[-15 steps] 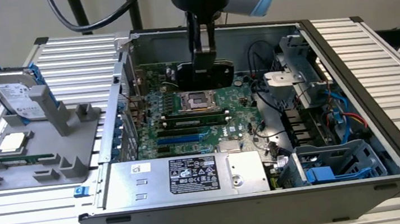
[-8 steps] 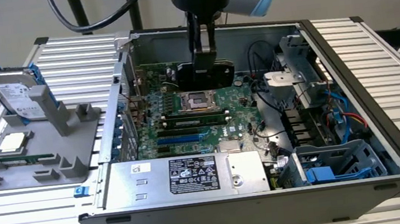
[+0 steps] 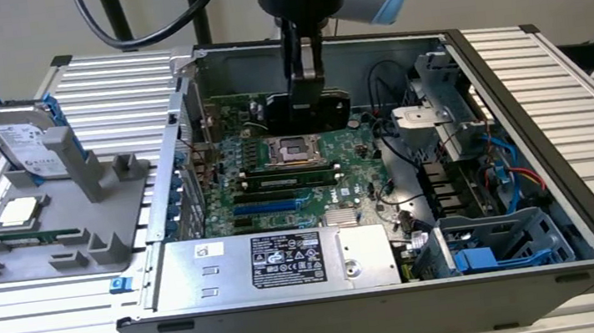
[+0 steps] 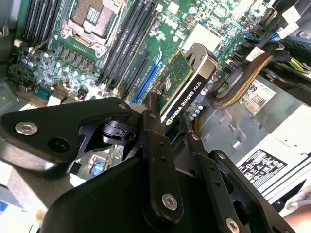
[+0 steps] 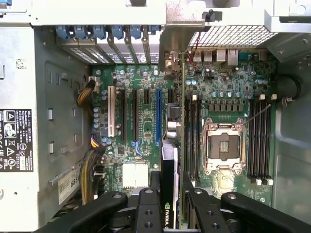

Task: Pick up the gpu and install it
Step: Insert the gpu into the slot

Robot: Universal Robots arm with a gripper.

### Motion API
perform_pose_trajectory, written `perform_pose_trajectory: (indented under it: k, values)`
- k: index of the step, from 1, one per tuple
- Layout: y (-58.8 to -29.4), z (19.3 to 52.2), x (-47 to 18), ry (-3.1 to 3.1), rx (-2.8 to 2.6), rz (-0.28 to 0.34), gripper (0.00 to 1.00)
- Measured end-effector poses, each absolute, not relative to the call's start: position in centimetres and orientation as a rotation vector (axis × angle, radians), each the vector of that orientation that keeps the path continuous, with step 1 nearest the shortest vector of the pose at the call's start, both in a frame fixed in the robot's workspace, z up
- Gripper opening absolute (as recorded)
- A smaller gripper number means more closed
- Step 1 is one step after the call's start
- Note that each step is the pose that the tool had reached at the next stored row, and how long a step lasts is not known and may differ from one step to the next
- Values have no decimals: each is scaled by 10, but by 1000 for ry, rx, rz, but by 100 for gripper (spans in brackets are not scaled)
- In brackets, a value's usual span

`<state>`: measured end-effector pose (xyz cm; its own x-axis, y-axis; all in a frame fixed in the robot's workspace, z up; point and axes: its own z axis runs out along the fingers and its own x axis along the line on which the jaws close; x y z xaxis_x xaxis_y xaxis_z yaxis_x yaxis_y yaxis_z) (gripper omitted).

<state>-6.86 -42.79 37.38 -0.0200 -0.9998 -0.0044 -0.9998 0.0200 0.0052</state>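
Edgewise, the gpu (image 5: 168,165) is clamped between the fingers (image 5: 147,213) of the gripper (image 5: 170,216). It is extended beyond them, parallel to the motherboard (image 5: 146,116) slots.

The gpu (image 4: 187,87), a green board with a black shroud, sits edge-on, pinched in the gripper (image 4: 171,120) and jutting past its tips.

I count, live: 1 gripper (image 5: 171,189) | 1 gpu (image 4: 176,81) | 1 computer case (image 3: 508,50) | 1 CPU socket (image 5: 222,145) | 1 power supply (image 3: 208,269) | 1 hard drive (image 3: 16,135), at the case's 9 o'clock in the exterior view.
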Motion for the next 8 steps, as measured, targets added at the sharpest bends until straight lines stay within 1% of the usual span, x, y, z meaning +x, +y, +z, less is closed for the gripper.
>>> perform_pose_trajectory:
  k: [8]
  values:
    - [-428,372,-68,-2245,2197,-11,0]
